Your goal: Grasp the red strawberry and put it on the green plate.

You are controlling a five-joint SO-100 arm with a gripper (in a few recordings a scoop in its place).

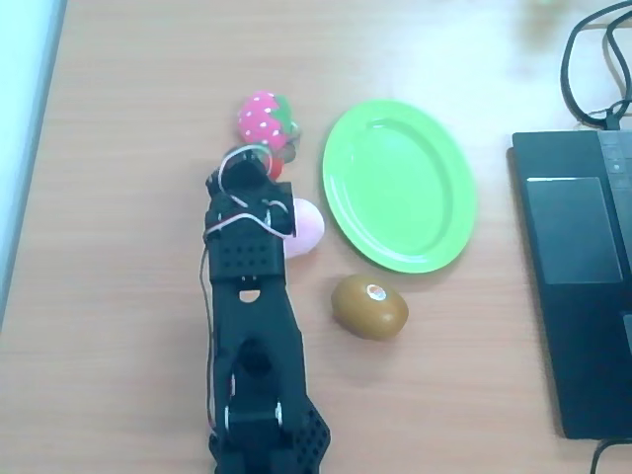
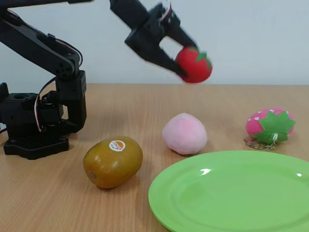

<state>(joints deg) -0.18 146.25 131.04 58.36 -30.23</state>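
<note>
Red strawberry (image 2: 194, 64) pinched in the black gripper (image 2: 181, 60), lifted clear off the wooden table (image 2: 43, 193) in the fixed view. Overhead, gripper (image 1: 259, 170) sits at 9 o'clock of the green plate (image 1: 399, 185), just below the pink plush strawberry (image 1: 265, 118). Pale pink ball (image 1: 304, 227) beside the arm, brown kiwi (image 1: 369, 306) at 6 o'clock of the plate. Laptop (image 1: 578, 286) at 3 o'clock.

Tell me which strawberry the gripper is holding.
The red strawberry, matte red with a green top, held aloft by the gripper; the pink dotted plush strawberry lies on the table.
</note>
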